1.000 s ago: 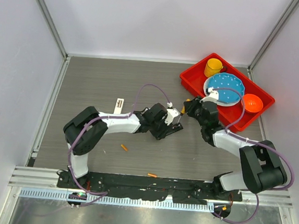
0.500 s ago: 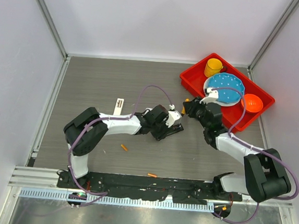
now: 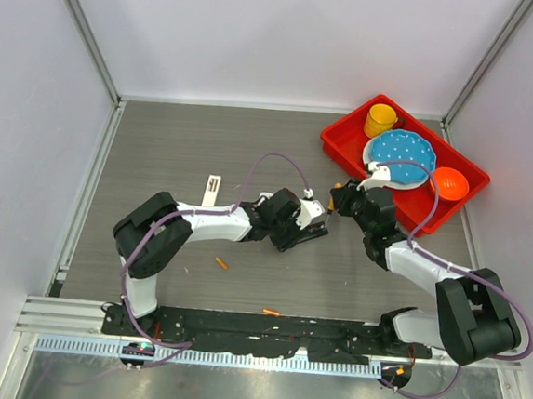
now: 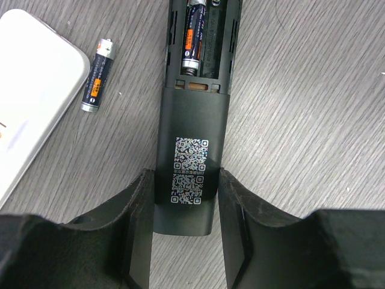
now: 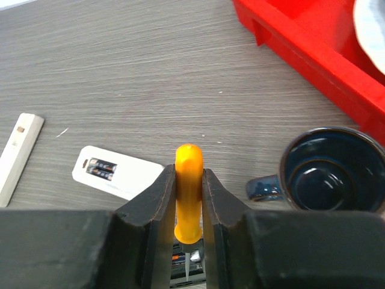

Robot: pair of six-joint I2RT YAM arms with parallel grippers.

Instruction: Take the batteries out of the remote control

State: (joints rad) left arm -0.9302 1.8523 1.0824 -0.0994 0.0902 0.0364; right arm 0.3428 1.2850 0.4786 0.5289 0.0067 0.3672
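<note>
While left jaws clamp remote (image 4: 192, 120) | right jaws grip screwdriver (image 5: 189, 192) — loose battery (image 4: 97, 74), mug (image 5: 328, 180) nearby

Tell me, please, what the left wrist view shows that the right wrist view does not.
Only the left wrist: the left pincer clamping the black remote, and a loose battery lying beside it. Only the right wrist: the right pincer gripping the orange screwdriver, plus the red tray, dark mug and a white cover strip. Both: the grey table, the black remote's open compartment with a battery and, apparently, the white remote.
</note>
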